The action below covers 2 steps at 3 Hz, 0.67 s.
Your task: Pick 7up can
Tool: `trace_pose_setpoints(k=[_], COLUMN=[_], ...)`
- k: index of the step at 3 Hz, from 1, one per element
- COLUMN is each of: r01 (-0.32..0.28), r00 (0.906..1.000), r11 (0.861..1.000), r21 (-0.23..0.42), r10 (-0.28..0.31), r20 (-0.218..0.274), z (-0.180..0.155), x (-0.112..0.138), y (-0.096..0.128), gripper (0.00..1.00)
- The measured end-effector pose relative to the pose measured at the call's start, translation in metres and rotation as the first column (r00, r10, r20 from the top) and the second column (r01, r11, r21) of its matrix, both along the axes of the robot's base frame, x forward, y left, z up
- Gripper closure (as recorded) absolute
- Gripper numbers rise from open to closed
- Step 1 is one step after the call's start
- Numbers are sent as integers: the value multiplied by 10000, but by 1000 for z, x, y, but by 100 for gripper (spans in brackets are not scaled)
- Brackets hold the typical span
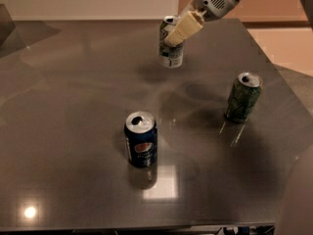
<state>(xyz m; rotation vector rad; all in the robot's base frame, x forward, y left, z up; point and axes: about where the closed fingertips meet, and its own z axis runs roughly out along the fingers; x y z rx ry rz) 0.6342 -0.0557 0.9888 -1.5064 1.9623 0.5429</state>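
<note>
The 7up can (170, 54), silver-white with green patches, is at the far middle of the dark table, lifted a little above the surface. My gripper (177, 32) comes in from the upper right and is shut on the can's upper part; a cream finger (185, 28) lies across its front. The can's top is partly hidden by the finger.
A dark blue Pepsi can (141, 139) stands at the near middle. An all-green can (243, 97) stands at the right. The grey table (63, 106) has its right edge near the green can; beige floor lies beyond it.
</note>
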Motion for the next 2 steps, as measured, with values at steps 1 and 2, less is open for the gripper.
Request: trace_pose_setpoints(k=[1, 2], r01=[-777, -777], r00=[9968, 9968], r11=[9966, 9966], r21=[-289, -289], r10=[782, 782], r20=[152, 153], z=[34, 34], x=[-35, -35], y=[-6, -6], gripper=[100, 100])
